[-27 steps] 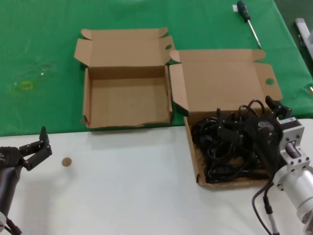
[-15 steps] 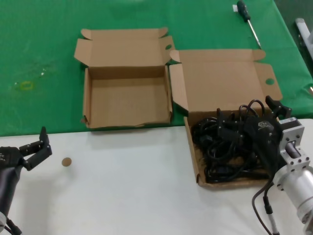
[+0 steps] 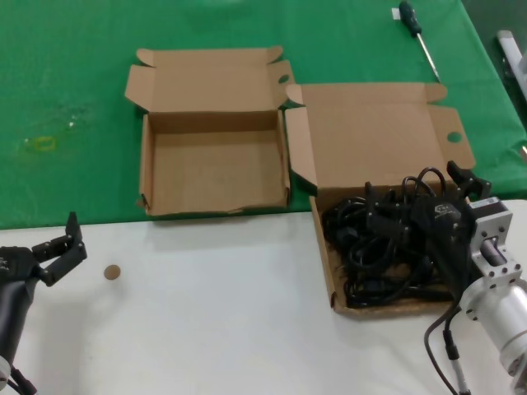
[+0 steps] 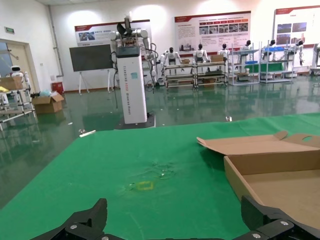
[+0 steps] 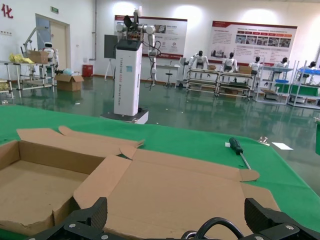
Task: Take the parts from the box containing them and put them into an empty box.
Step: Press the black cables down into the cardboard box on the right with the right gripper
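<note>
The left gripper [image 3: 62, 247] waits with its fingers spread wide and holding nothing, above the white table [image 3: 206, 313] near the narrower empty box [image 3: 214, 169]. To the right, the black cords [image 3: 379, 247] lie tangled in the wider box [image 3: 329, 271]. The right gripper [image 3: 428, 206] is above them with fingers apart, perhaps around a cord, but this is not clear.

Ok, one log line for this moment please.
right gripper: open, over cords in wide box | left gripper: open, idle above white table | narrow box: empty
</note>
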Motion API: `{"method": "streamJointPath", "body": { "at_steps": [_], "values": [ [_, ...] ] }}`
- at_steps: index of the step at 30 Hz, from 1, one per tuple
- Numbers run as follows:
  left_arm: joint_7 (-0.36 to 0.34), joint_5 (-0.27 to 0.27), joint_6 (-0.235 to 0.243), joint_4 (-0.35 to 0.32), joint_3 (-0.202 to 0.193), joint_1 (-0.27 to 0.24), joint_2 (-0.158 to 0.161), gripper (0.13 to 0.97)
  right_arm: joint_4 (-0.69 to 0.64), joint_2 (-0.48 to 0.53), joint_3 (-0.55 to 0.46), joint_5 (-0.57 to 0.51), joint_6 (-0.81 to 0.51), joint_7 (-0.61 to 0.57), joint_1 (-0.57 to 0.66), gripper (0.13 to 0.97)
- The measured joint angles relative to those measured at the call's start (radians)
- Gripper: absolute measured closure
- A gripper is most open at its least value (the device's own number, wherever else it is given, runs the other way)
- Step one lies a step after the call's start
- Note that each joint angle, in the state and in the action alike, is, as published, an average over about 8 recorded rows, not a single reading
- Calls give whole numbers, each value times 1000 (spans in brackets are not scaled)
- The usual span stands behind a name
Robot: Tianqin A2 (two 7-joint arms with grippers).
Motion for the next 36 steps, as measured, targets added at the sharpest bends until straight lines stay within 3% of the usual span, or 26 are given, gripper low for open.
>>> {"method": "streamJointPath", "body": {
  "at_steps": [10, 19, 27, 31, 36],
  "values": [
    [0, 0, 0, 0, 0, 0, 0, 202, 3, 6, -7, 4, 7, 4, -1, 129],
    [0, 0, 0, 0, 0, 0, 0, 338, 16, 49, -53, 17, 30, 10, -6, 129],
    [0, 0, 0, 0, 0, 0, 0, 546, 30, 176, -124, 47, 32, 26, 0, 129],
    [0, 0, 0, 0, 0, 0, 0, 546, 30, 252, -140, 48, -2, 30, 15, 129],
    [0, 0, 0, 0, 0, 0, 0, 673, 18, 333, -118, 29, -103, -5, 36, 129]
  ]
}}
